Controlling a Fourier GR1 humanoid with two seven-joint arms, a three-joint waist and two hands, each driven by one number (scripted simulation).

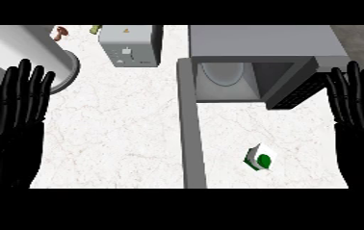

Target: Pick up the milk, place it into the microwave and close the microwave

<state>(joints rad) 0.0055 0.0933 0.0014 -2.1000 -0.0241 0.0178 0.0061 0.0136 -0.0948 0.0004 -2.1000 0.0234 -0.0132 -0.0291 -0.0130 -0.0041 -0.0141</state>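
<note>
My desk (113, 137) is a white marbled surface filling most of what I see below me. At its far side stands the microwave (259, 46), grey, its cavity open toward me with a round glass plate (224, 73) inside; its door (190, 128) is swung out and runs as a long grey strip toward me. Left of it sits a grey toaster (128, 45), and a large round grey vessel (43, 56) stands at the far left. My left hand (21, 113) rests at the left edge, fingers straight and up, holding nothing. My right hand (348, 113) does the same at the right edge. The milk (260, 158), a small white and green carton, stands on the desk right of the door, apart from both hands.
</note>
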